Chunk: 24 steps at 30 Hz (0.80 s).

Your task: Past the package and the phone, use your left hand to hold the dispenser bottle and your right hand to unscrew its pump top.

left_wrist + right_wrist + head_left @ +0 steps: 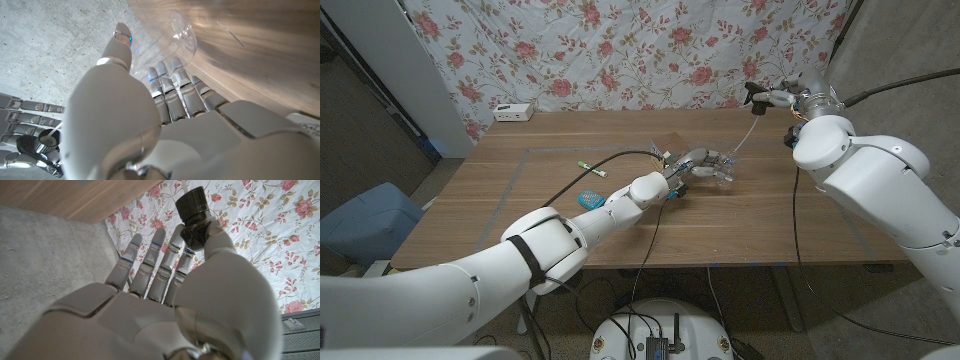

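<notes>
While the left hand (688, 166) is gripping the clear bottle (718, 170), upright and low over the worktop (560, 215), the right hand (788, 98) is holding the pump top (753, 96) up & away w/ its tube hanging down.

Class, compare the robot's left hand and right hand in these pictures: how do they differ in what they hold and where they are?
The left hand grips the clear dispenser bottle low over the wooden table; the right hand holds the black pump top, already off the bottle, raised near the table's far right corner. The pump top's thin tube hangs down from the right hand toward the left. Both are holding something.
</notes>
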Each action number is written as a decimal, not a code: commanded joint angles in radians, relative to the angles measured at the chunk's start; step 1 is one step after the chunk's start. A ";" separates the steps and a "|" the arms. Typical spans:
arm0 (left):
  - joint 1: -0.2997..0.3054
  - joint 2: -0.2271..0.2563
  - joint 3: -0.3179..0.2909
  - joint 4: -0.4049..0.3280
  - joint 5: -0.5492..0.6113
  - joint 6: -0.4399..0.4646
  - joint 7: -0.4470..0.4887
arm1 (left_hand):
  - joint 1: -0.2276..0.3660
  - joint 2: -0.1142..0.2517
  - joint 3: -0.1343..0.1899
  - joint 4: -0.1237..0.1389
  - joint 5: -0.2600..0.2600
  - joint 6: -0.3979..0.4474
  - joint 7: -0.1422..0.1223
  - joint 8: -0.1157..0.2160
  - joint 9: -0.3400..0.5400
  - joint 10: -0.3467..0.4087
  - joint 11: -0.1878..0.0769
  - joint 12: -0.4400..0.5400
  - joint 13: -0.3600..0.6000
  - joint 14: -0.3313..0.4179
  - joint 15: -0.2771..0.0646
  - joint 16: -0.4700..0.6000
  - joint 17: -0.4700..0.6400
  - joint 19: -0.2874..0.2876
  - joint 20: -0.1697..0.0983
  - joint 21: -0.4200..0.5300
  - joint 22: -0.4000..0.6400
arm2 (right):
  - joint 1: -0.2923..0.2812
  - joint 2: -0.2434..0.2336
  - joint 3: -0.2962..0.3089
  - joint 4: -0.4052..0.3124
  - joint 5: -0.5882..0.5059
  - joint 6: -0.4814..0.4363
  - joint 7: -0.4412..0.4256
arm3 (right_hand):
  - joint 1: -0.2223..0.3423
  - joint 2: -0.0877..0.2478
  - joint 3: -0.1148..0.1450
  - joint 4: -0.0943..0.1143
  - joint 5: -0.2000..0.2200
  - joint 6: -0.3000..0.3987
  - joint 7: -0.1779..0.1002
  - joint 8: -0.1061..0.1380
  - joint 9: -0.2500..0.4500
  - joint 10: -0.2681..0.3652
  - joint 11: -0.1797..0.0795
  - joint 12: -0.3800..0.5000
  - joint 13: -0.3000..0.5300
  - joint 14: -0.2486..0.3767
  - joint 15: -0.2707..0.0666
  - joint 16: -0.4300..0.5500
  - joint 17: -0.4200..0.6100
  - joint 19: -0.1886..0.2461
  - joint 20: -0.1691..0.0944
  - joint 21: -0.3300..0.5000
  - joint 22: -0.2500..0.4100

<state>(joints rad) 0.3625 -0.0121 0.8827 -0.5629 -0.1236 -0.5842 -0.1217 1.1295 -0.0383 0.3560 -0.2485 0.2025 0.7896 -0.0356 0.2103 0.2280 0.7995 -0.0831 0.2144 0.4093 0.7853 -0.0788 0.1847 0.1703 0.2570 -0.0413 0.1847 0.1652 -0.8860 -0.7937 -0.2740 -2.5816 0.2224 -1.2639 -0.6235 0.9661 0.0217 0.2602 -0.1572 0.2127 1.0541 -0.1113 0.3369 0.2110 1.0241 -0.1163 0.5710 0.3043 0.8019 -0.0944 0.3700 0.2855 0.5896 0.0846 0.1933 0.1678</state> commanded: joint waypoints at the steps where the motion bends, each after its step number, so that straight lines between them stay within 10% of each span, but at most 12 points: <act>1: 0.038 0.038 -0.009 -0.097 0.004 0.044 0.017 | -0.102 0.133 0.097 0.088 0.006 0.083 -0.026 0.008 0.002 0.054 -0.046 0.007 0.004 0.021 -0.072 0.005 0.002 0.007 -0.027 0.001 0.002 | -0.010 0.000 0.018 0.005 -0.006 0.010 -0.004 | 0.071 0.066 0.002 0.003 -0.005 0.031 -0.018 0.005 0.004 0.077 -0.070 0.007 0.006 0.008 -0.115 -0.003 0.001 0.005 0.001 -0.001 0.002; 24: 0.134 0.131 -0.049 -0.354 -0.015 0.173 0.064 | -0.104 0.131 0.097 0.089 0.006 0.081 -0.025 0.007 0.002 0.055 -0.043 0.006 0.002 0.022 -0.073 0.005 0.002 0.007 -0.027 0.001 0.002 | -0.033 -0.005 0.016 0.091 -0.020 0.099 -0.003 | 0.074 0.068 -0.001 0.004 -0.008 0.029 -0.020 0.004 0.003 0.073 -0.072 0.006 0.008 0.003 -0.122 -0.006 0.006 -0.010 -0.006 -0.007 0.002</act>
<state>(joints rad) 0.4431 0.0694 0.8560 -0.7779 -0.1255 -0.4778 -0.0843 1.1295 -0.0382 0.3580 -0.2505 0.2036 0.7897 -0.0356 0.2109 0.2280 0.7982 -0.0844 0.2144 0.4094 0.7881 -0.0760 0.1855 0.1698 0.2570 -0.0413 0.1847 0.1651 -0.9076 -0.7909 -0.2519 -2.5357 0.2087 -1.2182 -0.6323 0.9662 0.0216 0.2590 -0.1585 0.2048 1.0629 -0.1202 0.3334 0.2119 1.0240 -0.1163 0.5738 0.3093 0.8018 -0.0944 0.3659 0.2859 0.5842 0.0792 0.1881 0.1678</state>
